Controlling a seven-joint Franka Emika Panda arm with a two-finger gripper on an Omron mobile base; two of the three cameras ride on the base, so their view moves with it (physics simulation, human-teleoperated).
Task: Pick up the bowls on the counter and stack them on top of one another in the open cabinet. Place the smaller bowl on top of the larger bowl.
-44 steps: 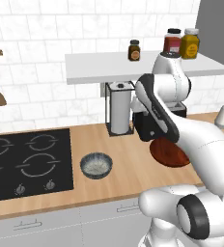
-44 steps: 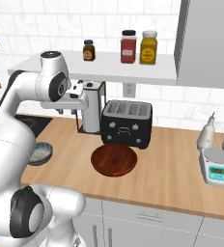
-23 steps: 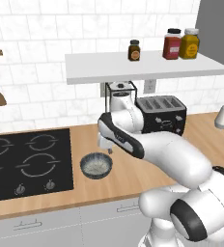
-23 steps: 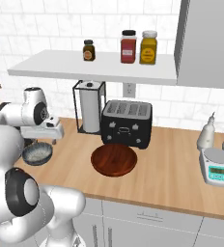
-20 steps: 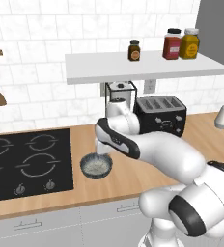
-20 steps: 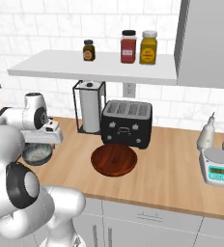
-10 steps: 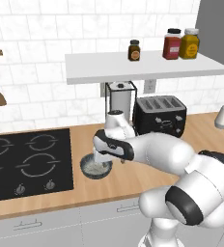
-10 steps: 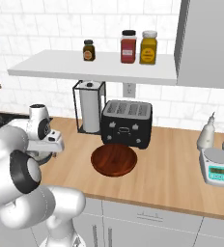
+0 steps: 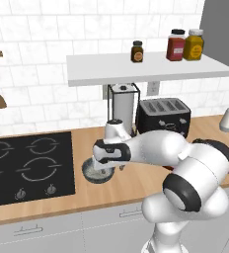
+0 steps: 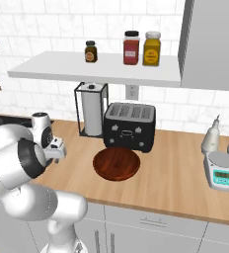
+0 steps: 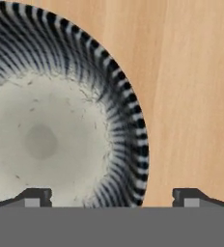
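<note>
The smaller bowl (image 9: 95, 172), dark grey with a pale speckled inside, sits on the wooden counter (image 9: 136, 184) just right of the cooktop. My gripper (image 9: 106, 166) hangs low right over it, open. In the hand view the smaller bowl (image 11: 51, 135) is very close, and my gripper (image 11: 110, 198) straddles its right rim: one fingertip (image 11: 34, 197) over the inside, the other over bare wood. The larger bowl (image 10: 116, 164), red-brown and shallow, rests in front of the toaster, apart from my hand. In the left base view my arm hides it.
A black cooktop (image 9: 27, 160) lies left of the small bowl. A paper towel holder (image 10: 91, 116) and a black toaster (image 10: 129, 126) stand behind. A white shelf (image 10: 96, 71) with jars hangs above, beside a grey cabinet (image 10: 210, 44). A scale (image 10: 222, 173) sits far right.
My arm swung left, away from the red-brown bowl, and came down over the small grey bowl. Both bowls stayed where they were.
</note>
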